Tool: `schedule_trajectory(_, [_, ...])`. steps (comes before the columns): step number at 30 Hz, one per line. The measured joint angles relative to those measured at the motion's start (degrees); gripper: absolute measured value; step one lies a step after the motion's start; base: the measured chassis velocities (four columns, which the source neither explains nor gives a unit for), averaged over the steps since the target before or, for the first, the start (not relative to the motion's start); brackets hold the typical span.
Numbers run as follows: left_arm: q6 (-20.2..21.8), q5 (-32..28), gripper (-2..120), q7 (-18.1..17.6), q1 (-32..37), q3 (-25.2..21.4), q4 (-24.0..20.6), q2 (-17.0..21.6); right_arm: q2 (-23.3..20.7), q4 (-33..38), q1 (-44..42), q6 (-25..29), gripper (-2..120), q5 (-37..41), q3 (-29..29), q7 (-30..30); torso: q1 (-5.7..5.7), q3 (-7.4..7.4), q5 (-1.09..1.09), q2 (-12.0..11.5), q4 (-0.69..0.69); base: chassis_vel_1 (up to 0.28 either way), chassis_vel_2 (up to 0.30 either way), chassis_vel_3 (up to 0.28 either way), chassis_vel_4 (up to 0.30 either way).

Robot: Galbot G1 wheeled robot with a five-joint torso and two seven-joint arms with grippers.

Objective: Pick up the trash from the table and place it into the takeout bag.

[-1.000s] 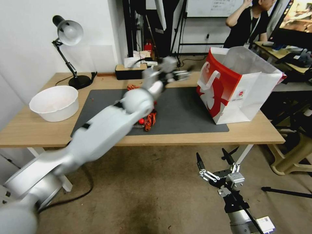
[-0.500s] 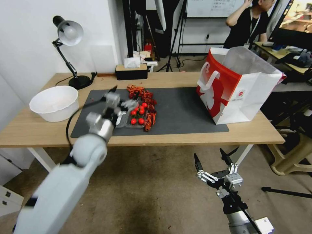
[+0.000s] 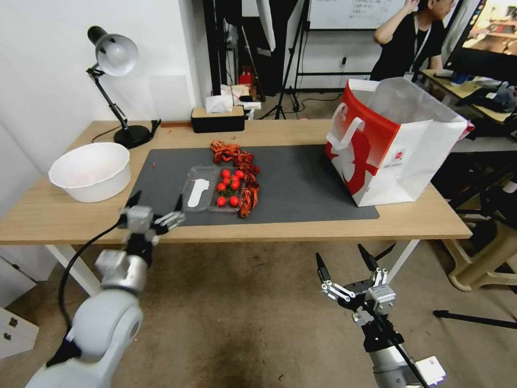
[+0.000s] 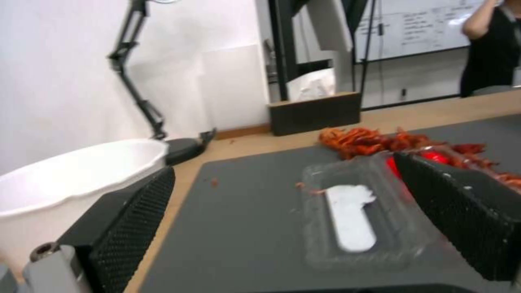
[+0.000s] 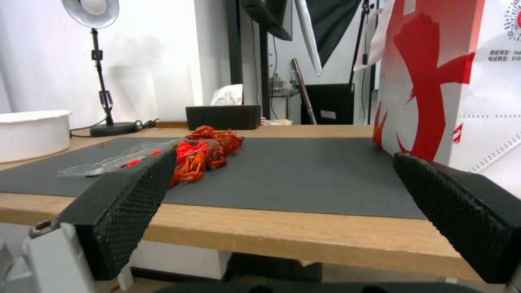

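Bright, even indoor light; soft shadows, wide-angle bending at edges, wrist views slightly soft.

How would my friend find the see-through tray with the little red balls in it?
Find the dark grey mat on the long wooden table. Near its front edge, left of the big red-and-white takeout bag, lies the clear tray. It alone is see-through, holding small round red fruits, with orange-red scraps beside it.

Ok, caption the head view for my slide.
Left gripper open at the table's near edge by a clear tray of tomatoes; right gripper open below; takeout bag stands right.
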Motion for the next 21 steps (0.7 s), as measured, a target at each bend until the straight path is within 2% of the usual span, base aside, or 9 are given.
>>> schedule_trajectory(5, [-4.95,4.79,100,-1.84,7.8,-2.75,-1.83,-3.82,-0.35,-0.48,2.01,-1.54,100,-0.32,-0.44,2.36,0.0,0.0,0.0,0.0,-0.01,0.0,0.0,0.0,0.0])
schedule_trajectory(11, [-8.8,8.08,100,-3.67,11.0,-2.82,-0.31,-6.61,-1.07,-1.23,4.21,-3.73,100,2.0,-0.36,4.59,0.0,0.01,0.01,0.0,-0.01,0.0,0.0,0.0,0.0])
schedule_trajectory(16, [-9.27,11.11,100,-5.57,12.41,-1.89,0.37,-8.18,-1.73,-2.31,6.08,-5.39,100,5.16,-0.34,5.74,0.01,0.01,0.01,-0.01,-0.01,0.0,0.0,0.0,0.0])
schedule_trajectory(21, [-9.23,12.06,100,-5.76,12.46,-2.12,0.9,-8.68,-2.23,-3.31,7.09,-5.66,100,6.91,-0.35,5.69,0.01,0.01,0.0,-0.01,-0.01,0.0,0.0,0.0,0.0])
